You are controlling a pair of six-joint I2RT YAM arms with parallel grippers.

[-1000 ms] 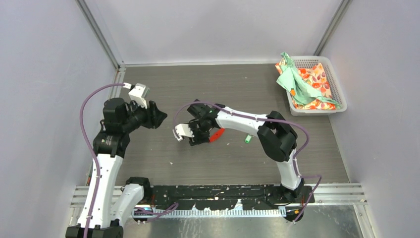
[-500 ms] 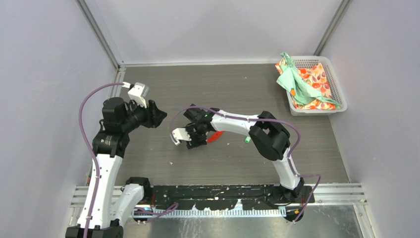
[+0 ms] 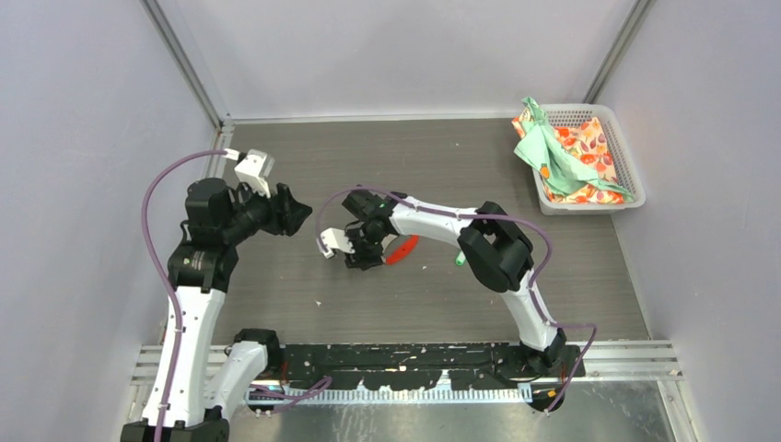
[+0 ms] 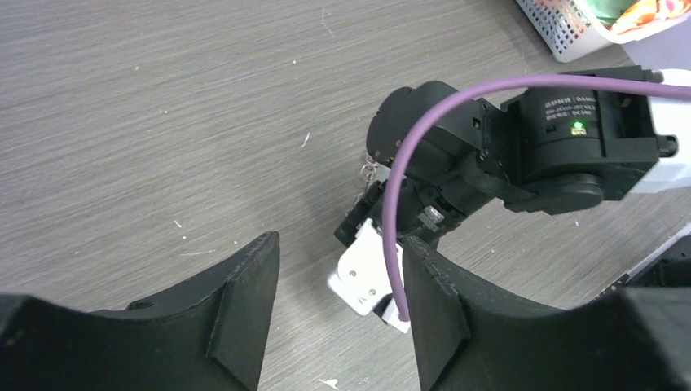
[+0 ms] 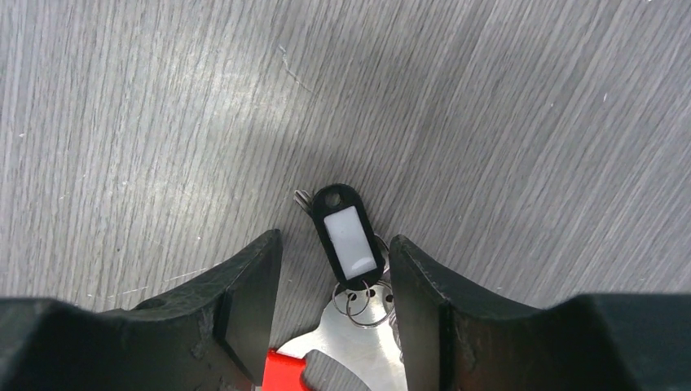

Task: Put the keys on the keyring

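Straddling the black-tagged key [image 5: 349, 238], the right claw [image 5: 336, 239] gapes open; left claw [image 4: 341, 243] open too.

The top external camera sits high behind the arm bases and looks down over the whole counter [image 3: 368, 147], out to the basket [image 3: 630, 170] in the far right corner. The left wrist camera rides well above the counter, aimed past the left fingers [image 4: 244, 301] at the right arm's wrist [image 4: 570, 151]; the overhead view also shows that wrist and the counter around it. The right wrist camera hangs close over the counter, looking steeply down between the right fingers [image 5: 248, 293] at the black-tagged key [image 5: 349, 236]. It shares the red keyring tab [image 5: 285, 371] with the overhead view.
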